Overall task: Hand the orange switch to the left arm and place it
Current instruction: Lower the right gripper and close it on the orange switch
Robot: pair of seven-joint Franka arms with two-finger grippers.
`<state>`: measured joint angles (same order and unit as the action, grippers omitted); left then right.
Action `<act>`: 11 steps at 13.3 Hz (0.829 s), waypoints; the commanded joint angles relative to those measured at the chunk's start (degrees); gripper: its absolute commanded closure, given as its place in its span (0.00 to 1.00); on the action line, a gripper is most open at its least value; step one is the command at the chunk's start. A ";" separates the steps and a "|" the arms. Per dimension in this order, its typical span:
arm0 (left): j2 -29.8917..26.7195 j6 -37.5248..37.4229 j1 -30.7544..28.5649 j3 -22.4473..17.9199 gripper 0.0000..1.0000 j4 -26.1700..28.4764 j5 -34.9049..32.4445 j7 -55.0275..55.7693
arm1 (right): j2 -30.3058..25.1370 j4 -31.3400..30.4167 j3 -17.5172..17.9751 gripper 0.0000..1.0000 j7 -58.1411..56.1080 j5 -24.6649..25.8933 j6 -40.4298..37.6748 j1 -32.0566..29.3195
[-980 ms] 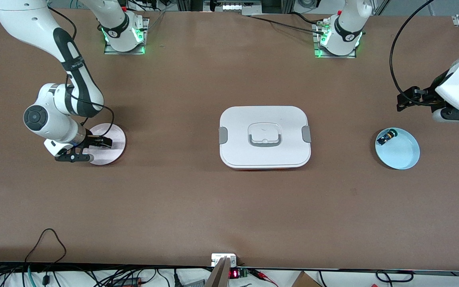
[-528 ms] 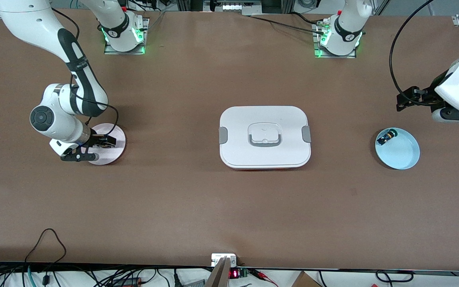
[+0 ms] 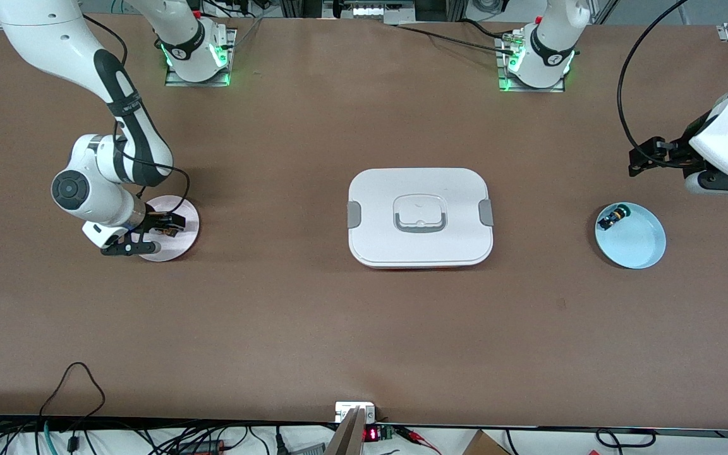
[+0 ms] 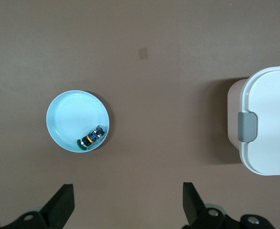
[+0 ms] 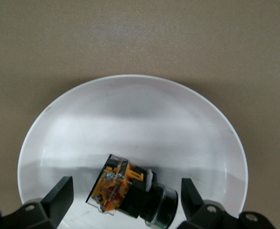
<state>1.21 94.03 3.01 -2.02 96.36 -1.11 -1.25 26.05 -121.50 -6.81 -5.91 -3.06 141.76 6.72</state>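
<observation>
I had the right gripper [image 3: 165, 225] spread over the orange switch [image 5: 130, 190] on its pink plate [image 3: 182, 242], nothing grasped yet, while the left gripper [image 3: 645, 158] waited spread near the blue plate [image 3: 639, 249].

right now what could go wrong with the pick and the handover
The open right gripper straddles the orange switch, which lies askew on the pink plate, so closing may squeeze it crooked or slide it. The box sits between both plates, so a low carry could clip it. The left gripper waits open above the blue plate.
</observation>
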 commanded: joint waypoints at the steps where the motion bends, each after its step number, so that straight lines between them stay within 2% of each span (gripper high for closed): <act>1: -0.16 -0.43 0.24 0.00 0.00 -0.47 -1.18 -0.77 | -0.82 -0.67 0.22 0.00 2.99 -0.55 0.36 -0.48; 11: -0.16 -0.43 0.24 0.00 0.00 -0.47 -1.18 -0.77 | -2.14 -3.22 0.22 0.00 8.63 -0.72 0.36 -0.48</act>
<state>1.21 94.03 3.02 -2.02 96.36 -1.11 -1.25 25.76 -122.95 -6.84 2.19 -3.21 141.75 6.61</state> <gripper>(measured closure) 0.000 0.000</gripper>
